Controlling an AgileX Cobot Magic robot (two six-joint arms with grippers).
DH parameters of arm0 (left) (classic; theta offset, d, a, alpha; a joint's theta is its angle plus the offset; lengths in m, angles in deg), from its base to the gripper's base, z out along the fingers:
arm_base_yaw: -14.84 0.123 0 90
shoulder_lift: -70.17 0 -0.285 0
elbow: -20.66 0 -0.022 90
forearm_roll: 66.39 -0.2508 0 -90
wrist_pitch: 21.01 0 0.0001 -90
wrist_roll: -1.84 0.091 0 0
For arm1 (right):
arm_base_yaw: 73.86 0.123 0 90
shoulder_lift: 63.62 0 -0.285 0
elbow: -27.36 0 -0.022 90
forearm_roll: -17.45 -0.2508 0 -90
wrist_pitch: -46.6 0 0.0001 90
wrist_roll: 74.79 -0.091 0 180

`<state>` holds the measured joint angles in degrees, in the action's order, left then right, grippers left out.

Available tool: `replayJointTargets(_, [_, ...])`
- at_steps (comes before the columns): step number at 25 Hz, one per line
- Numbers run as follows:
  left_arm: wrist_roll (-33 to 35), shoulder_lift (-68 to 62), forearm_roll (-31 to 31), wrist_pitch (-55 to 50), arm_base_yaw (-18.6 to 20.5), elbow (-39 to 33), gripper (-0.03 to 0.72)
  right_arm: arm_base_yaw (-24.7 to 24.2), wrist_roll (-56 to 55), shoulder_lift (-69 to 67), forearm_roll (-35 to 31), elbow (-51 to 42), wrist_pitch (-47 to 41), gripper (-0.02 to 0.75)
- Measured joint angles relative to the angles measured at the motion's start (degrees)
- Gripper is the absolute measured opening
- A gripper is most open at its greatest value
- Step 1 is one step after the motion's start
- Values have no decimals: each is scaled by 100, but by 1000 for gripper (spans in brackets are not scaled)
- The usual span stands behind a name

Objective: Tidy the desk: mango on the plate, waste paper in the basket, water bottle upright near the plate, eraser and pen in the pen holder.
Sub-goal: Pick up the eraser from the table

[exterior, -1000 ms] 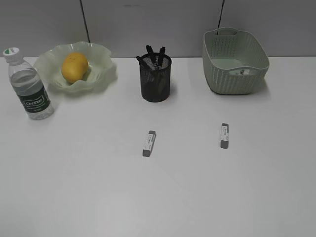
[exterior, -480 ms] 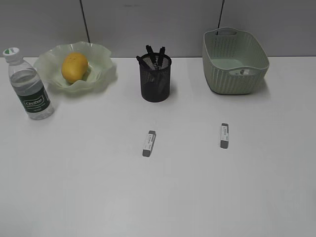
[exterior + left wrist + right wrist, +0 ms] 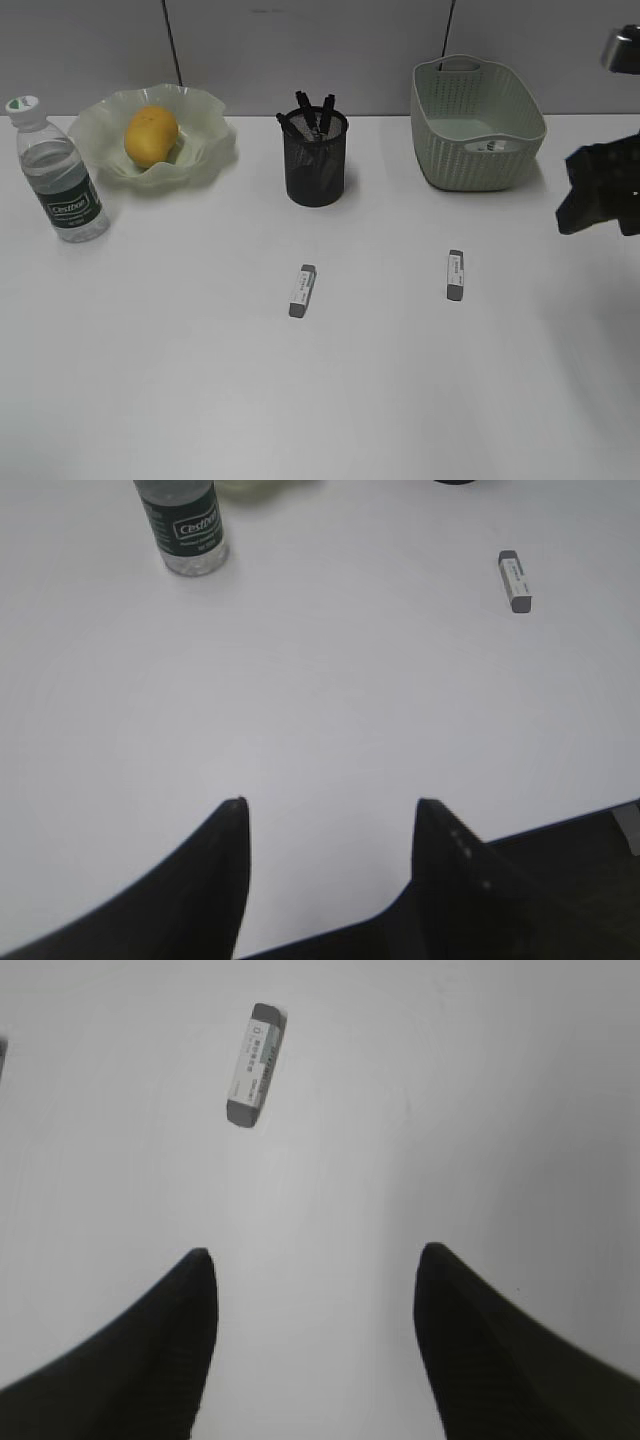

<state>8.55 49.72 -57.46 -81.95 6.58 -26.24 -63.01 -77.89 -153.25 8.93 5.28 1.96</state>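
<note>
The broad white flat desk [image 3: 320, 400] carries nearly everything in its place already. The pale green oval woven-texture basket [image 3: 440, 150] stands at the back right with a small white scrap of waste paper [image 3: 492, 146] inside. The pale green ruffled translucent plate [image 3: 205, 140] at the back left holds the yellow-orange mango [image 3: 151, 135], and the clear water bottle with a dark green label [image 3: 60, 175] stands upright just beside it. The black mesh pen holder [image 3: 316, 160] in the middle has dark pens in it.

What remains, as I judge it, is two small grey-and-white erasers lying flat — one [image 3: 302, 290] in front of the holder, one [image 3: 455, 274] nearer the basket.

The right gripper [image 3: 310, 1260] hangs empty above the desk, jaws well apart, with the nearer eraser ahead and left of it. To pick cleanly it should move forward and left, centre over the eraser and close across its narrow width. The left gripper [image 3: 328, 810] is likewise spread and holds nothing.

Against the earlier frames, the right arm has newly entered at the right edge — the objects have not moved.
</note>
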Motion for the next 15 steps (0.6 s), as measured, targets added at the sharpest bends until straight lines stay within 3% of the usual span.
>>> replayJointTargets(8, [-5,0,0,0,0,0,394,439,-678,-1705,135,1374,-363,488])
replayJointTargets(15, [-5,0,0,0,0,0,390,1106,-1477,-2613,791,2163,-546,487])
